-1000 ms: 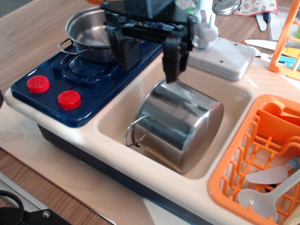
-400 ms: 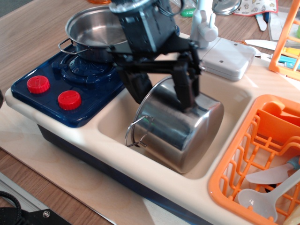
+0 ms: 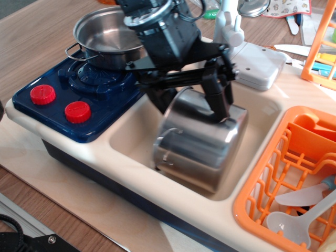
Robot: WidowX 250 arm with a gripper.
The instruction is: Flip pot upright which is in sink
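My black two-fingered gripper [image 3: 191, 100] reaches down into the cream plastic rectangular sink [image 3: 126, 137], its fingers spread across the upper end of the tall shiny stainless-steel pot [image 3: 200, 142]. The pot lies tilted on its side in the basin, directly under my fingers. Its outline is blurred, so I cannot tell whether I grip it.

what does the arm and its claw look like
The arm is black throughout, with a rounded cylindrical wrist section ringed by a shiny silver band. Below it a flat black crossbar carries the claw, whose two long, slab-like black fingers have squared edges. No markings or lettering can be made out, and a loose black cable loops out beside the wrist.
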